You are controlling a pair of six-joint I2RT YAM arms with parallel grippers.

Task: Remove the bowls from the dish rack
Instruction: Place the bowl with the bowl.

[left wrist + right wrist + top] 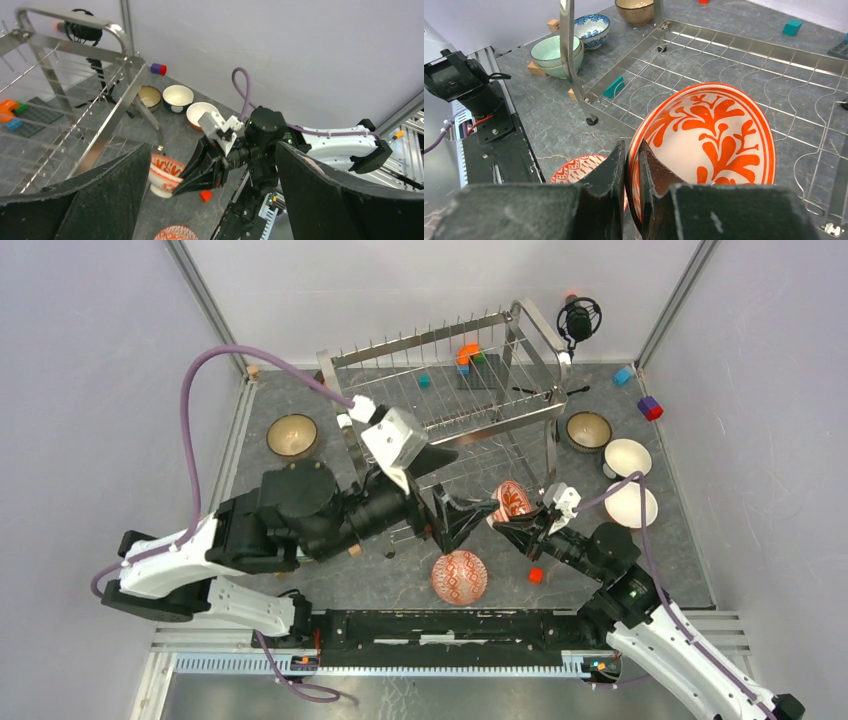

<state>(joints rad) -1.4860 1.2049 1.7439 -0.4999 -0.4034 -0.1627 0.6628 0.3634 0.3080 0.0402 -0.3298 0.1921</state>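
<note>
My right gripper is shut on the rim of a red-and-white floral bowl, which hangs tilted well above the table in front of the dish rack. In the top view this bowl sits between both arms. My left gripper stands wide open facing it, with nothing between its fingers. In the left wrist view the held bowl shows beside the left finger. A second red-patterned bowl stands upright on the table in front. The rack's wire tiers show no bowls.
A brown bowl sits left of the rack. To the right are a brown bowl and two white ones. Pale green and blue-and-white bowls stand by the rack's leg. Small blocks lie about, and a microphone tripod stands behind.
</note>
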